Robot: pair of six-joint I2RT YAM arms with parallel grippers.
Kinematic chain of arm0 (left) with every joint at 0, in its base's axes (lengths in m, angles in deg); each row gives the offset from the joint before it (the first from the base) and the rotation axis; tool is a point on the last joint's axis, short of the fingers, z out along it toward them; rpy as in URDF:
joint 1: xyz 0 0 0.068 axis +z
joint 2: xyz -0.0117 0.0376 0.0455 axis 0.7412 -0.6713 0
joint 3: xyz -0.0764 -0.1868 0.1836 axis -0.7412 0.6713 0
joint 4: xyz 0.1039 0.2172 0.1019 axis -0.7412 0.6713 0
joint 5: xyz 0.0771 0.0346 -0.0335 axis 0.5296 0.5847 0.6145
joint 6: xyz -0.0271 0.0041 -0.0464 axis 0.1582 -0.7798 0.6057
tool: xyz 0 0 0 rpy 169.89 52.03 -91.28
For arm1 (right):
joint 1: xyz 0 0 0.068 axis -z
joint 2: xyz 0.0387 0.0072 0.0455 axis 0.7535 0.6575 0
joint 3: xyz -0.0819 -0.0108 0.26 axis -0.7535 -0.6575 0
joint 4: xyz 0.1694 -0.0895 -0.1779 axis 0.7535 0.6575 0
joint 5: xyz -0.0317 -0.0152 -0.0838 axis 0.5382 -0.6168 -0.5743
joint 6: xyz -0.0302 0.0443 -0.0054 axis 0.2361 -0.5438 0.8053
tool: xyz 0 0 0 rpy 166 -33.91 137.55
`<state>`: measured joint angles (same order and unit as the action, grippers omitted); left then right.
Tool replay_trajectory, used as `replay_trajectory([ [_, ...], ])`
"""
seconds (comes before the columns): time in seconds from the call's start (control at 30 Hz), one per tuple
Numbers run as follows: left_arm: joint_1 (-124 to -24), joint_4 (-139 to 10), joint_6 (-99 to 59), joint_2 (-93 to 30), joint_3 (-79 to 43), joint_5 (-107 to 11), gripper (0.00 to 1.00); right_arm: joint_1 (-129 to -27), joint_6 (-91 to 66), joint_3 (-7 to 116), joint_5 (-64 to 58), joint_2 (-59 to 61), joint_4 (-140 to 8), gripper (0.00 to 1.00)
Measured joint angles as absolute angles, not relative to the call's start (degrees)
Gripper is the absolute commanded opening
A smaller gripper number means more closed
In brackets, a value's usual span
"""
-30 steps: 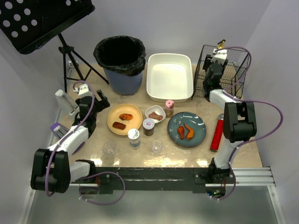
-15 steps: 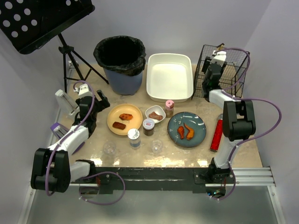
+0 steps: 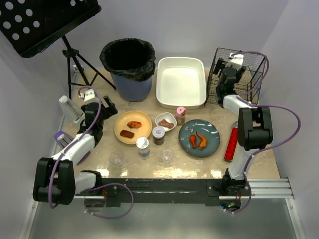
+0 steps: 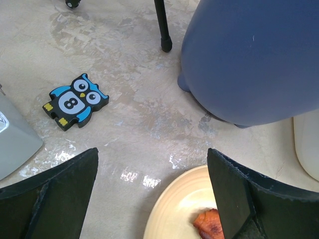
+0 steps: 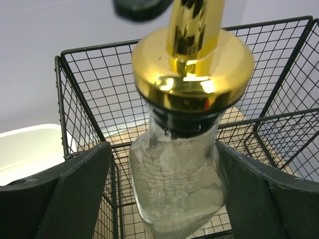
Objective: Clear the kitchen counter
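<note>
The kitchen counter (image 3: 199, 165) is beige and mottled and carries dishes, jars and cups. My right gripper (image 5: 164, 196) reaches into the black wire basket (image 5: 89, 84) at the back right. Its fingers stand open on either side of a clear glass bottle (image 5: 174, 174) with a gold pourer; a gap shows beside the left finger (image 5: 75, 194). In the top view this gripper (image 3: 232, 67) hides the bottle. My left gripper (image 4: 152, 199) hangs open over the counter at the rim of a yellow plate (image 4: 184, 209) with fried food, and it holds nothing.
A blue bin (image 3: 128, 67) and a white tub (image 3: 181, 81) stand at the back. In front are a white bowl (image 3: 165, 121), a blue plate (image 3: 199, 137), two jars, a can (image 3: 143, 147), two clear cups and a red tube (image 3: 231, 143). An owl piece (image 4: 75, 101) lies left.
My right gripper has opened off the bottle inside the basket, and the bottle's gold top has gone out of sight in the top view. The left arm has not moved.
</note>
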<state>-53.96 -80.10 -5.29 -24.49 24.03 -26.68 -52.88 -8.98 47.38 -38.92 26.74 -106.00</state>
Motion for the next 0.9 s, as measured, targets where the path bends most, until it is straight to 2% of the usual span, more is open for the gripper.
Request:
replay_trajectory([
  [0.2, -54.0, -80.1, -5.3, -24.5, 24.0, -27.1, 0.95, -52.9, -9.4, 47.8, -38.9, 26.1, -105.6, 0.94],
  [0.4, -54.0, -80.0, -5.2, -24.5, 24.0, -27.2, 1.0, -52.9, -10.6, 48.0, -40.7, 21.6, -102.7, 0.95],
  [0.63, -54.0, -77.4, -5.0, -24.5, 22.8, -27.1, 1.0, -52.8, -15.0, 47.5, -43.5, 10.9, -98.9, 0.95],
  [0.9, -54.0, -73.3, -0.8, -23.6, 21.7, -24.6, 1.0, -52.8, -25.1, 40.9, -43.0, -4.0, -93.9, 0.94],
])
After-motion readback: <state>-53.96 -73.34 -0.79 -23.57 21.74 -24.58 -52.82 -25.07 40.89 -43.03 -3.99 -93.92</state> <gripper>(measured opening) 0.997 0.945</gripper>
